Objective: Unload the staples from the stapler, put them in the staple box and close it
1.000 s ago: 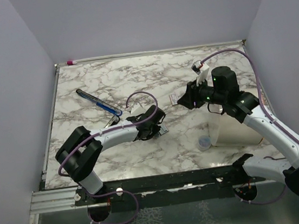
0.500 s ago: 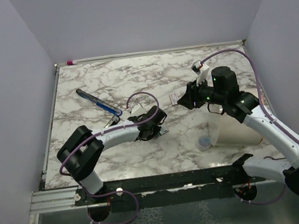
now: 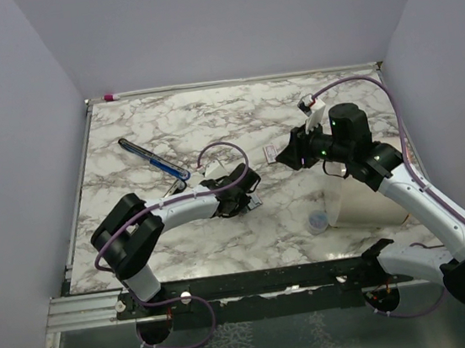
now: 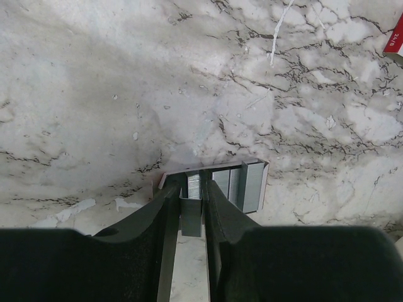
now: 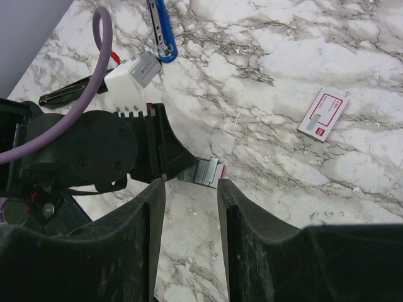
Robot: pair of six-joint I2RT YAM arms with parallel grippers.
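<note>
The left fingers are pinching a small silvery strip of staples at the small open staple box. They are standing only a sliver apart, with that metal filling the gap. The box is resting on the white-and-grey marble counter near its middle. The left fingers are probably putting the staples into it.

The right fingers are hanging high above the counter and well off to the right of the box, partly spread and gripping nothing. They are staying still, away from the left grip.

The tiny silvery staples are not showing as separate pieces, and whether any are lying loose cannot be told. The small white card with red marks and the long, open blue-black stapler are lying well apart from the box, outside the working spot.
</note>
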